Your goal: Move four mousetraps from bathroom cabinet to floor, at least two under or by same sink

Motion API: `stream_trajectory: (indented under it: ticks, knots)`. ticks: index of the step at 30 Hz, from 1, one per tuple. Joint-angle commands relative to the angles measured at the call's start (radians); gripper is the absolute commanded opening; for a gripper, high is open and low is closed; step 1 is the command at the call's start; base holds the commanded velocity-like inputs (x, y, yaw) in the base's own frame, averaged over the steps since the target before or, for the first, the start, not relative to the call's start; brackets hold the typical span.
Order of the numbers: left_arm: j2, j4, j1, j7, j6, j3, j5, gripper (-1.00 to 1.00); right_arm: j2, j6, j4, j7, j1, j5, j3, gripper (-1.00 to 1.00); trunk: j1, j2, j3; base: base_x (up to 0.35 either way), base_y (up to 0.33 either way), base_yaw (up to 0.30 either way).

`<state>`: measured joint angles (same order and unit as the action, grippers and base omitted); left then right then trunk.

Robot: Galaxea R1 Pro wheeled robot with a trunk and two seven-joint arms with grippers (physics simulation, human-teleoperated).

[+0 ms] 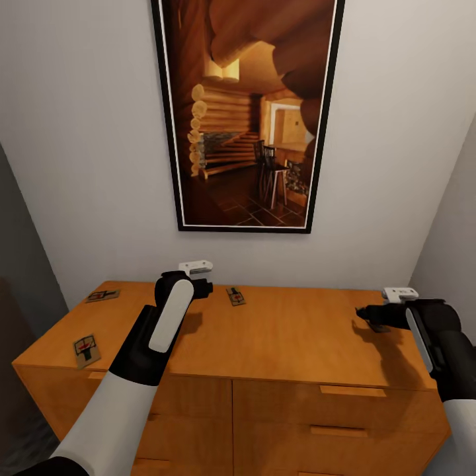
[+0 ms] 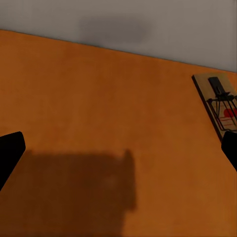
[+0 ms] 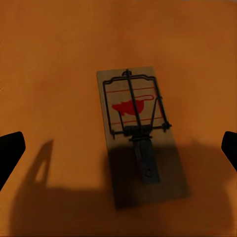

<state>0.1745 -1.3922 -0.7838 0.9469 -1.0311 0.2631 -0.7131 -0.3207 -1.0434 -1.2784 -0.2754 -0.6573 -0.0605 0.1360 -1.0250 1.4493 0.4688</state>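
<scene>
1. Left gripper (image 1: pixel 206 288), jaws spread, hovers at frame centre over the cabinet (image 1: pixel 297 330); a mousetrap (image 1: pixel 235 295) lies just beside it.
2. Right gripper (image 1: pixel 365 313), jaws spread, hangs over another mousetrap (image 3: pixel 140 133) at right.
3. Two more mousetraps (image 1: pixel 86 348) (image 1: pixel 102 295) lie at left.
4. Step, as judged: first pickup; next, descend and close.
5. Wall edge is near; the cabinet's middle offers open room.
</scene>
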Motion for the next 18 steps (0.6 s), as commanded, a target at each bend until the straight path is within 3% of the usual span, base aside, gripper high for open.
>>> stream_trajectory:
  ticks: [1,18]
  knots:
    - [0.000,-0.001,-0.001,0.011,-0.003,0.001,-0.009,1.00,0.000,-0.004,0.001,-0.008,-0.001,-0.006,0.001,1.00,0.000,0.001,0.001,0.000,0.000,0.000]
    - [0.000,-0.001,-0.001,0.012,-0.003,0.001,-0.009,1.00,-0.001,-0.004,0.008,-0.015,-0.001,-0.003,0.002,1.00,0.000,0.001,0.001,0.000,0.000,0.000]
